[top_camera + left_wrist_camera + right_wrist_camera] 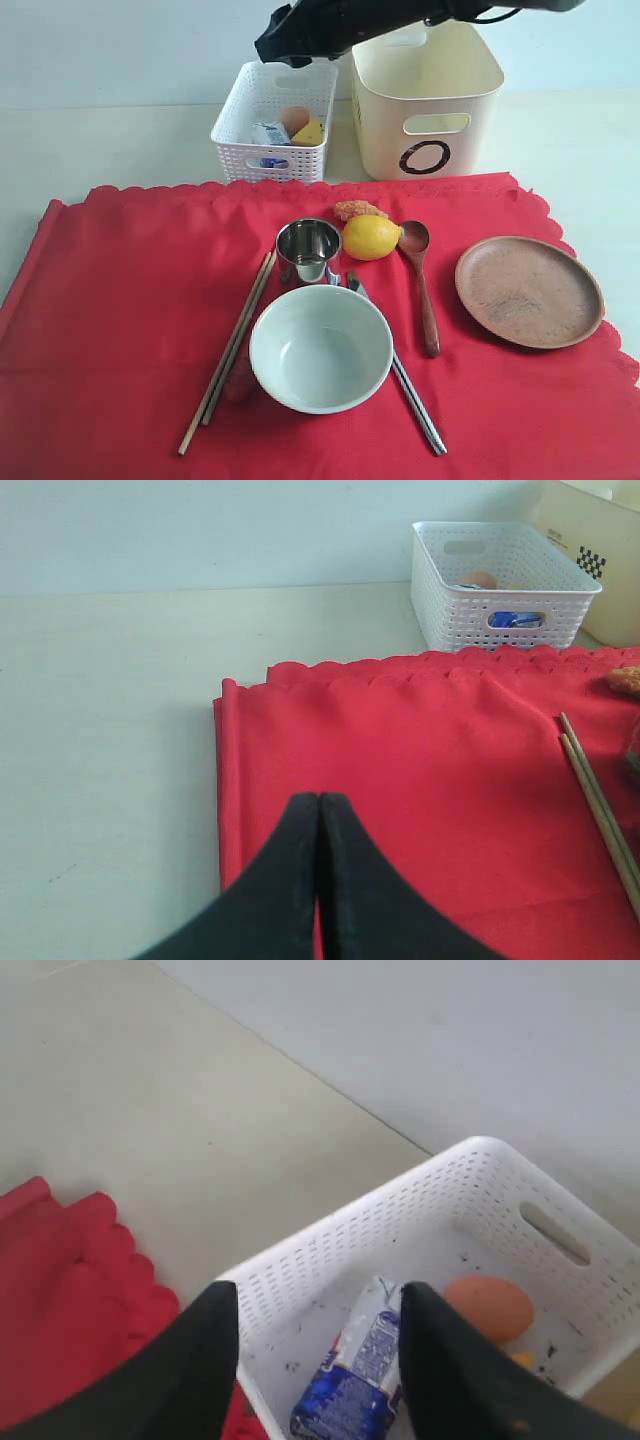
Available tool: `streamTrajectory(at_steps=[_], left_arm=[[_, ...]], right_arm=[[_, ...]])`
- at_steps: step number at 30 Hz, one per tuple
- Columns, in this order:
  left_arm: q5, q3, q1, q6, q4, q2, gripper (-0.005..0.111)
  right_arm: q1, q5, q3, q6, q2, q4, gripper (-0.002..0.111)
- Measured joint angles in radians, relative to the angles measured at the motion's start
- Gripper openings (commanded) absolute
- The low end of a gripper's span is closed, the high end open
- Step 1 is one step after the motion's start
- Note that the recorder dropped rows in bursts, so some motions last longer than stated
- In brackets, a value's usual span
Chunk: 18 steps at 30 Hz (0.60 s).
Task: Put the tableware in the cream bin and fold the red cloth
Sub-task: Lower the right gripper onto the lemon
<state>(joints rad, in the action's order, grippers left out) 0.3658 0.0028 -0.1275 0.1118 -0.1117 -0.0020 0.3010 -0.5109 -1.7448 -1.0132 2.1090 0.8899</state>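
On the red cloth (120,330) lie the pale bowl (320,348), steel cup (307,248), two chopsticks (228,350), dark wooden spoon (420,285), steel knife (405,385) and brown plate (528,290). The cream bin (425,100) stands behind the cloth at the back right. My right gripper (318,1305) hangs open above the white basket (400,1230), with nothing held between its fingers. In the exterior view its arm (300,35) reaches in from the top. My left gripper (320,798) is shut and empty over the red cloth (420,760) near its left edge, with the chopsticks (600,800) off to one side.
The white basket (272,125) holds a milk carton (355,1370), an egg (490,1308) and a cheese wedge (310,133). A lemon (371,237) and a small brown food piece (358,209) lie on the cloth between cup and spoon. Bare table surrounds the cloth.
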Motion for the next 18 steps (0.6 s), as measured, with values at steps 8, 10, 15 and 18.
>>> streamTrajectory(at_steps=[8, 10, 15, 18], left_arm=[[0.000, 0.000, 0.000, 0.000, 0.000, 0.000, 0.000], [0.000, 0.000, 0.000, 0.000, 0.000, 0.000, 0.000], [0.000, 0.000, 0.000, 0.000, 0.000, 0.000, 0.000], [0.000, 0.000, 0.000, 0.000, 0.000, 0.000, 0.000]], right_arm=[[0.000, -0.204, 0.000, 0.222, -0.119, -0.363, 0.049], [0.000, -0.286, 0.000, 0.260, -0.148, -0.446, 0.049], [0.000, -0.473, 0.000, 0.292, -0.187, -0.547, 0.049], [0.000, -0.626, 0.000, 0.285, -0.194, -0.588, 0.049]])
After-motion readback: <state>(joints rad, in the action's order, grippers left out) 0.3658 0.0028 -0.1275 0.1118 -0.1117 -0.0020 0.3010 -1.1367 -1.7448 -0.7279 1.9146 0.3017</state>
